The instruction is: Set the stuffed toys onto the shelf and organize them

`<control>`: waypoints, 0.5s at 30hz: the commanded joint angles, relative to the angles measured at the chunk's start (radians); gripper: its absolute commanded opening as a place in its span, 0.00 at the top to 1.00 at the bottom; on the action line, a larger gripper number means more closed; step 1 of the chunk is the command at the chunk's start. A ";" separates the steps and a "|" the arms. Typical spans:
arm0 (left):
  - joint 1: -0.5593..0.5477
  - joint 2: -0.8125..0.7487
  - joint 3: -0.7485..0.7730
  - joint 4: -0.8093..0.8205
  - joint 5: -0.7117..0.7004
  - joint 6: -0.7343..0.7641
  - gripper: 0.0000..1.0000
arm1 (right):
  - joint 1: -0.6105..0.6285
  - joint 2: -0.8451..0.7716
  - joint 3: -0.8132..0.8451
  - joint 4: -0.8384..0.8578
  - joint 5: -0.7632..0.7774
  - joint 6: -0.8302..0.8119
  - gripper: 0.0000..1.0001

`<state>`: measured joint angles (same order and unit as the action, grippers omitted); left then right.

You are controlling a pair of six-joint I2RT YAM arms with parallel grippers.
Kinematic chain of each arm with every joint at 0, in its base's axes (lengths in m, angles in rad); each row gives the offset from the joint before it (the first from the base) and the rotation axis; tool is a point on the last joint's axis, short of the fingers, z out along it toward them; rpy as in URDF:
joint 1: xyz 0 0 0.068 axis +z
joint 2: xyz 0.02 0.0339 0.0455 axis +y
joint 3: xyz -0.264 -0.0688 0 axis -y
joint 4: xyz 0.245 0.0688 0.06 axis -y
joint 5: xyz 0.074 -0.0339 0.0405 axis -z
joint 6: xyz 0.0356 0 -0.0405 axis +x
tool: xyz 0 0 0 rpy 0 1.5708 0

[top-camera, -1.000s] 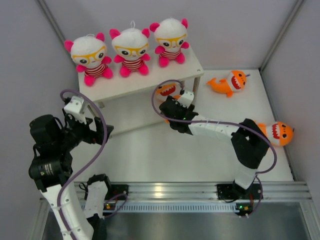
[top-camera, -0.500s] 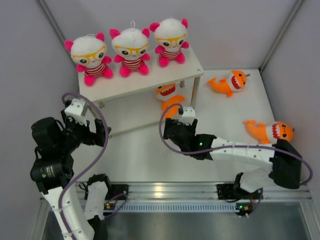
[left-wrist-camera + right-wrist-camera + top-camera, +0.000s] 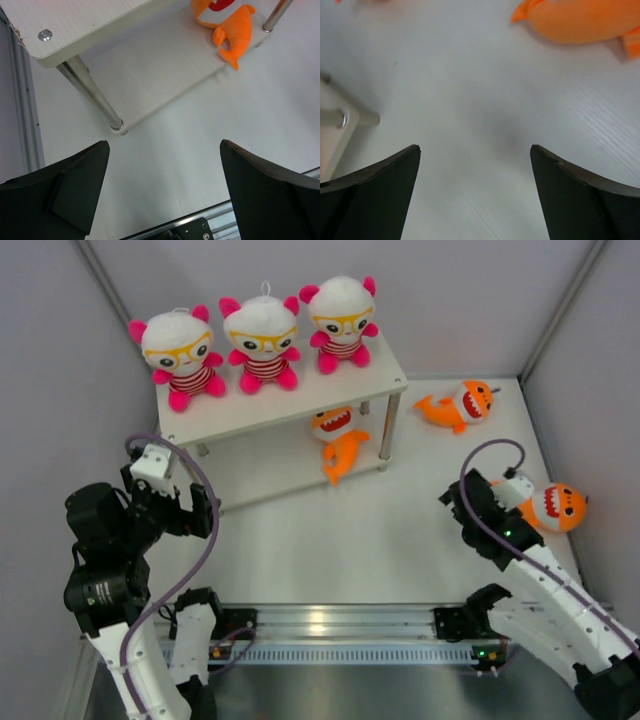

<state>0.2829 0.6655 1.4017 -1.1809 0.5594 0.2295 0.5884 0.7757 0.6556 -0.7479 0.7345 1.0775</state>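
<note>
Three bears [image 3: 262, 340] sit on the top tier of the shelf [image 3: 300, 405], one shark [image 3: 338, 438] on its lower tier, two sharks [image 3: 458, 405] [image 3: 550, 506] on the counter [image 3: 380, 540]; left fingers [image 3: 75, 190] and right fingers [image 3: 370, 190] spread, empty.

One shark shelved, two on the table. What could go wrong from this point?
1. The shelved shark lies with its tail at the lower board's front edge; pushing the next one in could knock it off.
2. The nearest shark lies close to the right wall, so the open right gripper may shove it against the wall rather than grasp it.
3. The metal shelf leg stands beside that slot; the arm could clip it.
</note>
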 commanded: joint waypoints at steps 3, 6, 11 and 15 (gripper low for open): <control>-0.024 -0.017 -0.018 0.032 0.000 -0.013 0.02 | -0.517 0.109 0.048 0.110 -0.113 -0.003 0.09; -0.034 -0.018 -0.027 0.029 -0.012 -0.010 0.02 | -0.691 0.325 0.157 0.030 -0.164 0.106 0.09; -0.045 -0.015 -0.046 0.027 -0.024 -0.001 0.02 | -0.703 0.562 0.277 0.018 -0.184 0.228 0.09; -0.048 -0.009 -0.044 0.027 -0.027 0.004 0.02 | -0.703 0.658 0.303 0.007 -0.138 0.340 0.10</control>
<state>0.2413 0.6567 1.3628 -1.1816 0.5430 0.2306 -0.1081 1.3952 0.9009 -0.7109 0.5777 1.2991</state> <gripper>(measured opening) 0.982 0.904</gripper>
